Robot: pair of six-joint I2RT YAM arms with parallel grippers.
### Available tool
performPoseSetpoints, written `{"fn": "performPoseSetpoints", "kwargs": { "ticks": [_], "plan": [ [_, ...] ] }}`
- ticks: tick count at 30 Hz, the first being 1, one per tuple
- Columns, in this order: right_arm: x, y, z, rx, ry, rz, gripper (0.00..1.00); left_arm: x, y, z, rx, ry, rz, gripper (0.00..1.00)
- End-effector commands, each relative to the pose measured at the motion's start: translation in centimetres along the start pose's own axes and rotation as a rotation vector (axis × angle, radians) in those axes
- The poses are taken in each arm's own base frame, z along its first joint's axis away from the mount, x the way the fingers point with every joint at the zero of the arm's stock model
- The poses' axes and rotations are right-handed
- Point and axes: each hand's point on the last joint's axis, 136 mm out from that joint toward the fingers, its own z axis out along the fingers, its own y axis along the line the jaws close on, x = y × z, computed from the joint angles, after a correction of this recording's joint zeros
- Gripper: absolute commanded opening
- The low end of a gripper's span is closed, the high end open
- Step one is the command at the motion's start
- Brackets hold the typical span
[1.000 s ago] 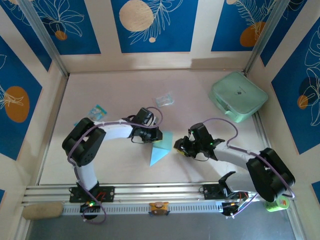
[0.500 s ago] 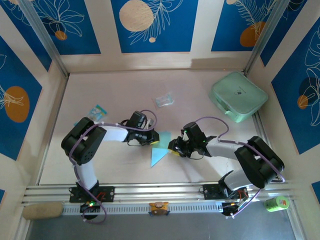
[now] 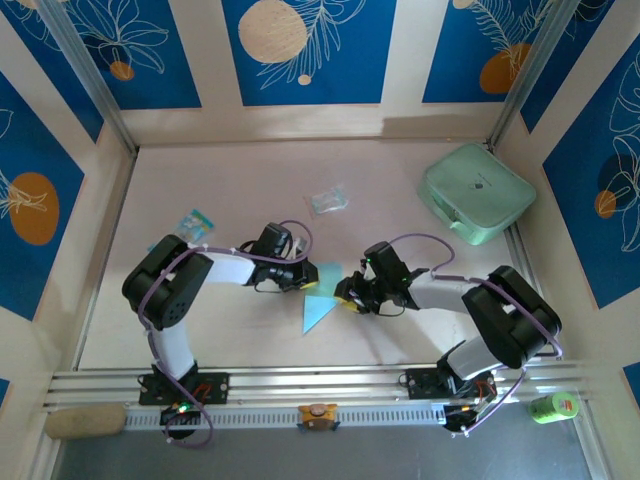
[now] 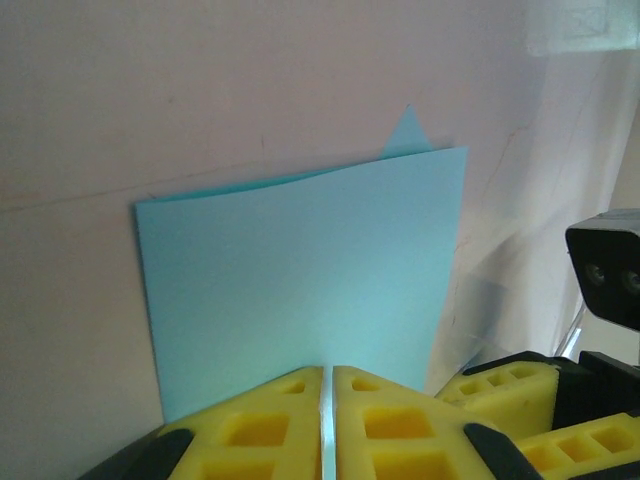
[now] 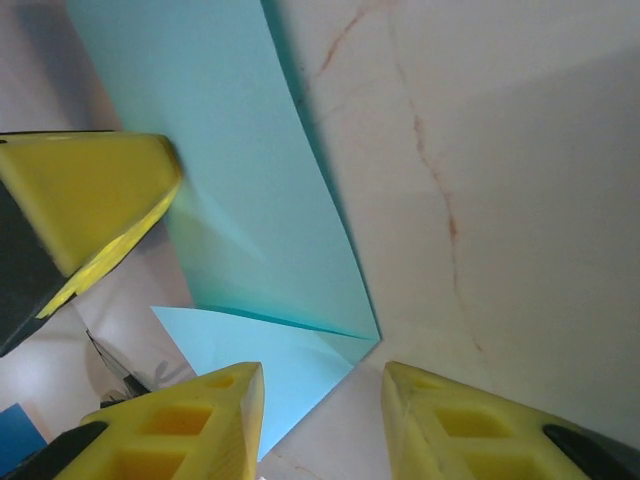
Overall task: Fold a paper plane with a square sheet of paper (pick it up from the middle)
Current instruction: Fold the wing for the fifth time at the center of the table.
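The square sheet of paper (image 3: 318,311) is light blue and partly folded, with a pointed flap lying on the table near the front middle. My left gripper (image 3: 310,275) is shut on the sheet's left edge; in the left wrist view the paper (image 4: 300,270) stands up from between the yellow fingertips (image 4: 270,425). My right gripper (image 3: 346,293) is open just right of the sheet. In the right wrist view a folded corner of the paper (image 5: 262,215) lies between that gripper's (image 5: 322,405) spread fingers, nearer the left one, which overlaps the lower flap.
A mint-green case (image 3: 476,192) sits at the back right. A clear crumpled wrapper (image 3: 328,200) lies behind the grippers and a small blue-and-white packet (image 3: 196,222) at the left. Patterned walls (image 3: 300,50) enclose the table; a metal rail (image 3: 300,382) runs along the front.
My right gripper has slid left up to the paper's right corner and opened a little. My left gripper has drawn slightly left, still holding the sheet.
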Motion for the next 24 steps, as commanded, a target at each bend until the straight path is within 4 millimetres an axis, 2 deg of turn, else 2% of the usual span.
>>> {"fn": "performPoseSetpoints", "kwargs": {
  "ticks": [1,7,15,17,24],
  "plan": [
    [-0.5,2.2,0.7,-0.045,-0.007,-0.023,0.36,1.3,2.4,0.1,-0.063,0.03,-0.056,0.1],
    [-0.8,2.9,0.7,-0.05,-0.032,-0.009,0.35,1.3,2.4,-0.1,-0.062,0.025,-0.055,0.1],
    [-1.3,2.6,-0.1,-0.042,-0.072,-0.038,0.37,1.1,2.5,-0.4,-0.061,0.015,-0.059,0.09],
    [-1.5,3.5,-0.3,-0.096,-0.06,-0.08,0.41,1.1,2.6,-0.3,-0.061,0.014,-0.059,0.09],
    [-2.4,5.1,-0.2,-0.172,-0.019,-0.164,0.43,1.1,2.4,-0.4,-0.056,0.014,-0.059,0.09]
  ]
}}
